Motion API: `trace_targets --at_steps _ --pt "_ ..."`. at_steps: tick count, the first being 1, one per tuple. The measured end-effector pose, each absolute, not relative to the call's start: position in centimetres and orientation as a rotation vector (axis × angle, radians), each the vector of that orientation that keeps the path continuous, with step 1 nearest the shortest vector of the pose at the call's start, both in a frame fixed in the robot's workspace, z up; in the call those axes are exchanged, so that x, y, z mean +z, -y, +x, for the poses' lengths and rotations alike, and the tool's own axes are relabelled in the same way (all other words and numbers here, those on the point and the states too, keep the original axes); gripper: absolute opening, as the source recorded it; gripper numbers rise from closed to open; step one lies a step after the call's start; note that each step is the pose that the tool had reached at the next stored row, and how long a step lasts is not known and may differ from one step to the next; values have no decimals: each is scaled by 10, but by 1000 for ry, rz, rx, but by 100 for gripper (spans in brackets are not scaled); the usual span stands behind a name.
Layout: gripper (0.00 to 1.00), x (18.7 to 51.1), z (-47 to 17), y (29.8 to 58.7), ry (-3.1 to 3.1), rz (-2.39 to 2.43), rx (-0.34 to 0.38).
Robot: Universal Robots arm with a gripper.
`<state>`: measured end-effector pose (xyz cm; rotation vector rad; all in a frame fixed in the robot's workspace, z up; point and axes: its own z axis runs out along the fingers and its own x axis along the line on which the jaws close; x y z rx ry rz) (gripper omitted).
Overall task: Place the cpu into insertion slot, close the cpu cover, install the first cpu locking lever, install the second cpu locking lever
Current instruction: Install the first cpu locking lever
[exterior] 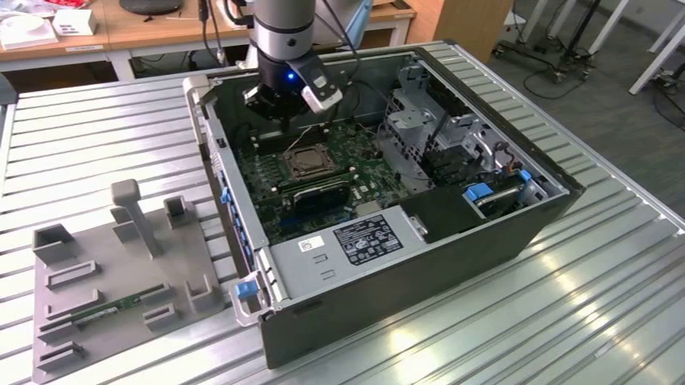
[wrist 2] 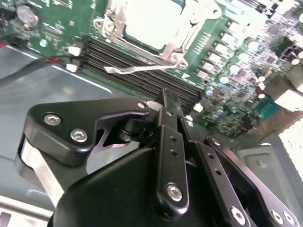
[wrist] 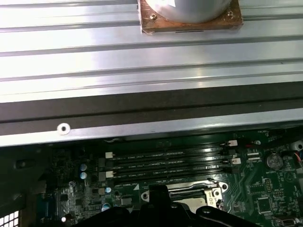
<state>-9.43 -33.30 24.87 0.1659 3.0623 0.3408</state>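
One black metal claw [wrist 2: 169,101] hung over the green circuit board [wrist 2: 227,61], fingers pressed together on nothing. Near it, the flat silvery square cpu [wrist 2: 151,19] sat in its socket [exterior: 305,163] by the board's middle, thin silvery frame cover [wrist 2: 142,47] around it.

you see a green board [exterior: 370,156], a shiny silver cover [wrist 2: 115,19], a black gripper [wrist 2: 168,101], a blue clip [exterior: 245,290] and a grey table [exterior: 96,136] with long stripes.
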Motion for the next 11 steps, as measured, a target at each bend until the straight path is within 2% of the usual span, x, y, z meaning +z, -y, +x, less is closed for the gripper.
trace_targets --at_steps 11 --pt "11 248 -84 333 -3065 167 341"
